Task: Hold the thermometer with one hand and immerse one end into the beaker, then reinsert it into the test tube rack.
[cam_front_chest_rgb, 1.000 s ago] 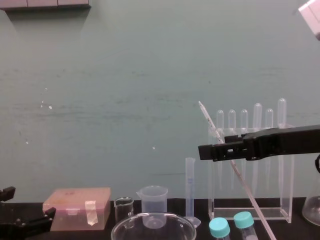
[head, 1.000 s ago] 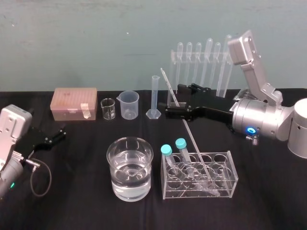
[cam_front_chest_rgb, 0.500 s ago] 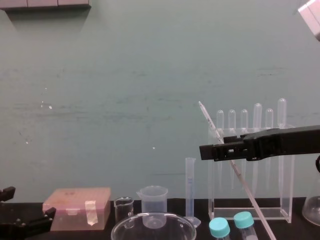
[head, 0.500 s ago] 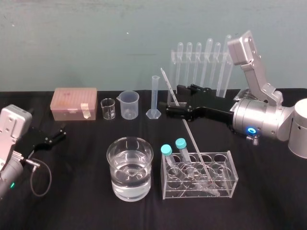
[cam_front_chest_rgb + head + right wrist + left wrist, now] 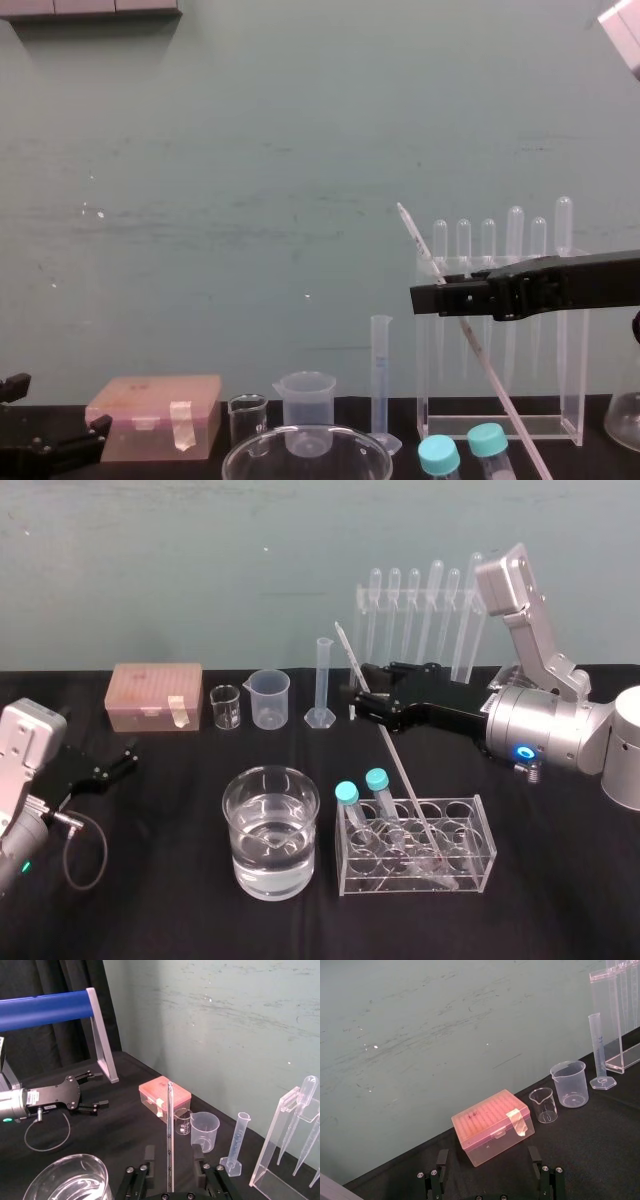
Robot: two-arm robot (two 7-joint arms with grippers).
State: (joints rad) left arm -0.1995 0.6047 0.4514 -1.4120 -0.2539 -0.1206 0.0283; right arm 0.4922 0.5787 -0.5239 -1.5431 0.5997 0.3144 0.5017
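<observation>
Thermometer propped by the rack
Right gripper's open jaws are set around it, ungripped; left gripper is parked open, lower left.

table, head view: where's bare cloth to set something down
Bare cloth lies front-left, between the left gripper and the beaker, and front-right beyond the low tube rack. Back row, pink box to pipette stand, is crowded, with the right gripper there.

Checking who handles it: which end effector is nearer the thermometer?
Right. The right end effector straddles the thermometer, an open finger on each side. The left end effector rests far off to the left, near the pink box.
</observation>
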